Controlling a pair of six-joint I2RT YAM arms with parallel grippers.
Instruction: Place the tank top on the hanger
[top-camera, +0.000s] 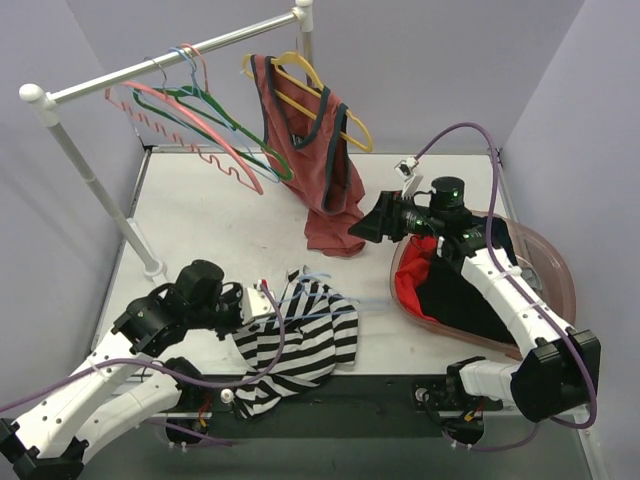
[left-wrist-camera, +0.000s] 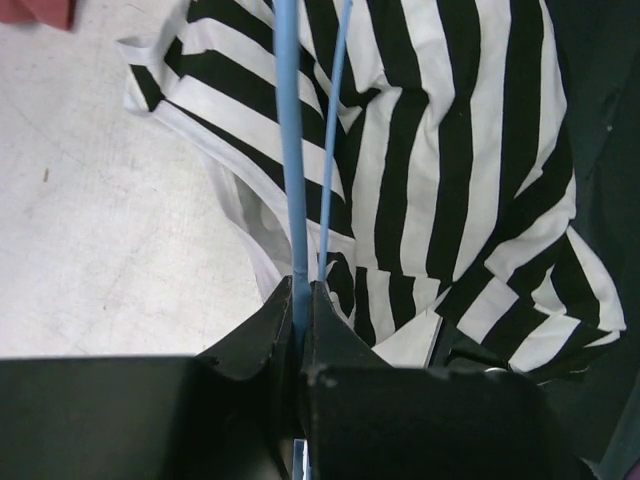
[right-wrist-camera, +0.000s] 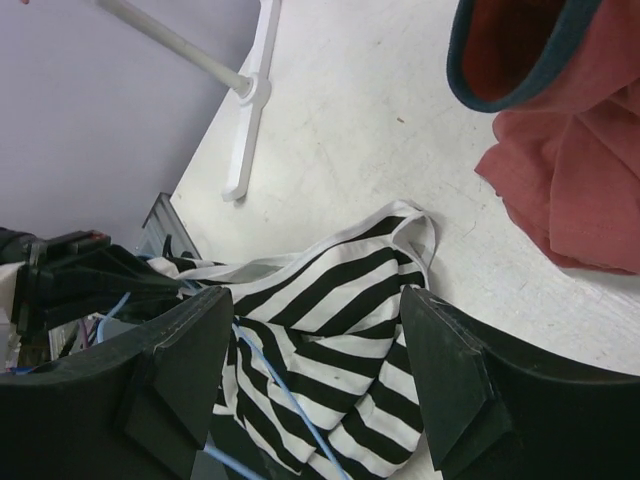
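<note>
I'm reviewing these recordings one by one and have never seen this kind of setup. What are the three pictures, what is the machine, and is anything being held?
The machine is two white robot arms bolted at the table's near edge, each ending in a two-fingered claw. The wide picture looks down from above and behind them; the other two come from cameras on each wrist, looking past the claw's own fingers.

On the white table lies a crumpled black-and-white striped tank top, with a thin light-blue wire hanger held above it. The left claw is shut on the hanger's wire. The right claw stands open above the table, holding nothing.

Behind stands a clothes rail with spare hangers and a rust-red tank top; at right, a pink tub of clothes.
</note>
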